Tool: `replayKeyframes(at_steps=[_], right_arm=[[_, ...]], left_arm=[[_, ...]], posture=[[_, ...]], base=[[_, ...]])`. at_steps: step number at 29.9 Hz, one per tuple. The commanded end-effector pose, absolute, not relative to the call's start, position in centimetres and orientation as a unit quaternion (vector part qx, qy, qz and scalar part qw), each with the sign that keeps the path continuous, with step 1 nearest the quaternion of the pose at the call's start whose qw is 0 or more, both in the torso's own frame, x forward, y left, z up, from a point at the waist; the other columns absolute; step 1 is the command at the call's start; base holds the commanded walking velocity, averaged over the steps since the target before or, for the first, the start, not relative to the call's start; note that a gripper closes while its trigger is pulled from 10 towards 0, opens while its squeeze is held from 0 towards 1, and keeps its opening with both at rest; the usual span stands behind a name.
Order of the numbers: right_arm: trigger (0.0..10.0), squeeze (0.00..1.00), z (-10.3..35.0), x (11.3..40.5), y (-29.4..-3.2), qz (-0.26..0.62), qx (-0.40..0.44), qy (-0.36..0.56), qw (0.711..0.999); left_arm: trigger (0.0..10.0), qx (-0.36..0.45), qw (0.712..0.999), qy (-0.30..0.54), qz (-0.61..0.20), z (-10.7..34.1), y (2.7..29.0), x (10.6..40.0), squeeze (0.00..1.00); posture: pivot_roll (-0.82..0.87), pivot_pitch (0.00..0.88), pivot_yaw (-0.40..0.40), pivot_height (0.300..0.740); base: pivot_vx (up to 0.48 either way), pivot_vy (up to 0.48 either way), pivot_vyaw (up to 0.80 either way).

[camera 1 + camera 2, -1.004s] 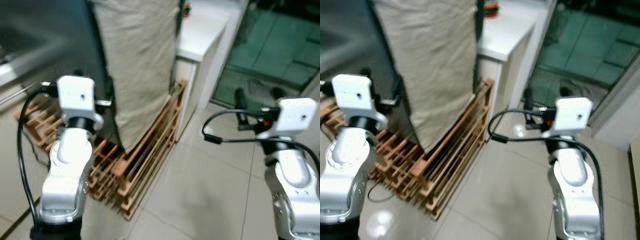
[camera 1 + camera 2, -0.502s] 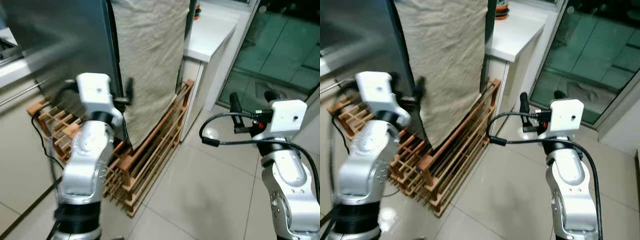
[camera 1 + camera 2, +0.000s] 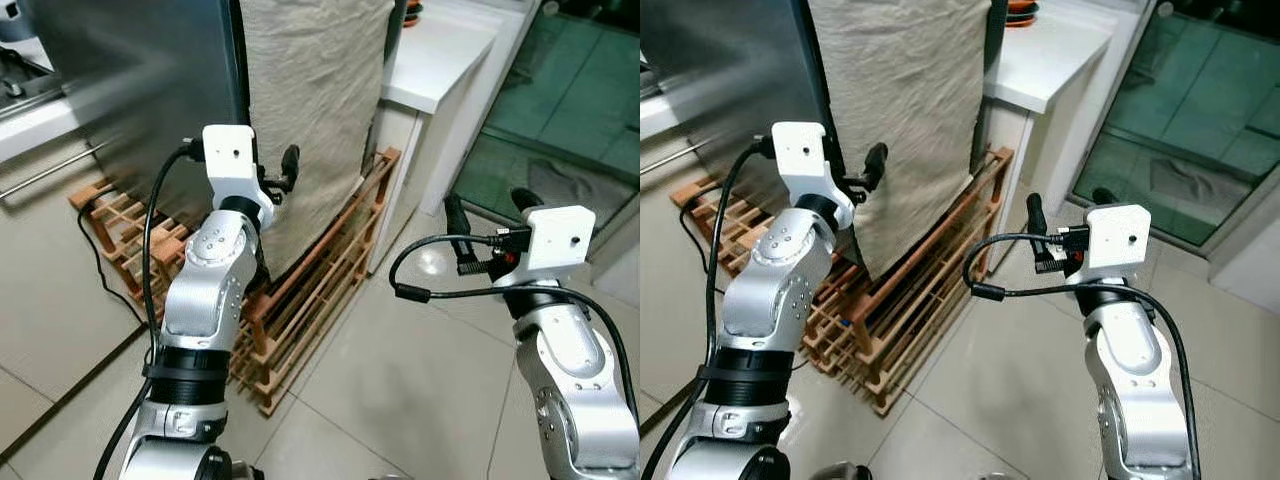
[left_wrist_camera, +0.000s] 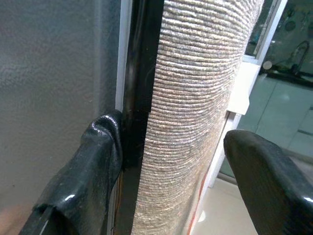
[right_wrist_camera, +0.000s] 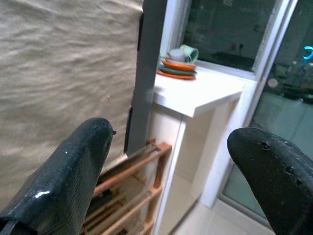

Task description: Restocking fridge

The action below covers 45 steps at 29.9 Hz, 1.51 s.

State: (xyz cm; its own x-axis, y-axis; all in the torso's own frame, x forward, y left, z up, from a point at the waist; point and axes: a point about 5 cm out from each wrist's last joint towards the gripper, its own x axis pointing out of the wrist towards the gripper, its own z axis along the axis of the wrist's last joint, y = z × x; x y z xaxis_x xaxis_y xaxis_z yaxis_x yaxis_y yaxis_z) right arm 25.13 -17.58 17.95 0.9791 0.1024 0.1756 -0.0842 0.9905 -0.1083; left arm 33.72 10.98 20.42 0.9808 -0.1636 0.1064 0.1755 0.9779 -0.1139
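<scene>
Tiled floor and white counter

A pale tiled floor (image 3: 400, 370) carries a wooden slatted rack (image 3: 300, 300), and a black cable (image 3: 95, 250) trails over the tiles by the rack's left end. On the far edge of the white counter (image 3: 440, 55) rests a stack of dishes (image 5: 177, 66), cups on top.

My left gripper (image 4: 168, 161) is spread around the fridge door edge (image 4: 139, 78); draped cloth (image 3: 310, 90) crowds it. Wooden rack (image 3: 300, 300) blocks below; tiled floor (image 3: 420, 380) open right.
</scene>
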Motion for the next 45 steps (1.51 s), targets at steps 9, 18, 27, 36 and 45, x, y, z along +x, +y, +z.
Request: replayKeyframes(at_steps=[9, 18, 27, 36, 45], right_arm=[[10.0, 0.14, 13.1, 24.5, -19.3, 0.07, -0.04, 0.036, 0.996], [10.0, 0.14, 12.8, 24.6, -18.7, 0.098, -0.055, 0.047, 0.993], [10.0, 0.13, 11.0, 23.9, -19.3, 0.104, -0.037, 0.099, 0.989], [10.0, 0.14, 10.2, 23.3, -19.9, 0.119, -0.033, 0.124, 0.985], [10.0, 0.12, 2.1, 18.5, -22.5, 0.167, -0.067, 0.329, 0.927]], left_arm=[[10.0, -0.1, 0.953, -0.081, -0.273, 21.5, 6.5, 33.5, 0.0], [10.0, -0.097, 0.906, -0.071, -0.407, 20.9, 2.8, 33.1, 0.0], [10.0, -0.155, 0.846, -0.064, -0.507, 21.6, 0.3, 31.5, 0.0], [10.0, -0.182, 0.776, -0.051, -0.602, 22.1, 0.2, 29.5, 0.0], [10.0, -0.195, 0.773, -0.042, -0.602, 22.1, 0.7, 29.8, 0.0]], posture=[[-0.13, 0.088, -0.045, 0.74], [-0.14, 0.074, -0.039, 0.74], [-0.14, 0.073, -0.042, 0.74], [-0.14, 0.074, -0.037, 0.74], [-0.15, 0.066, -0.031, 0.74]], base=[[0.0, 0.0, 0.0], [0.0, 0.0, 0.0], [0.0, 0.0, 0.0], [0.0, 0.0, 0.0], [0.0, 0.0, 0.0]])
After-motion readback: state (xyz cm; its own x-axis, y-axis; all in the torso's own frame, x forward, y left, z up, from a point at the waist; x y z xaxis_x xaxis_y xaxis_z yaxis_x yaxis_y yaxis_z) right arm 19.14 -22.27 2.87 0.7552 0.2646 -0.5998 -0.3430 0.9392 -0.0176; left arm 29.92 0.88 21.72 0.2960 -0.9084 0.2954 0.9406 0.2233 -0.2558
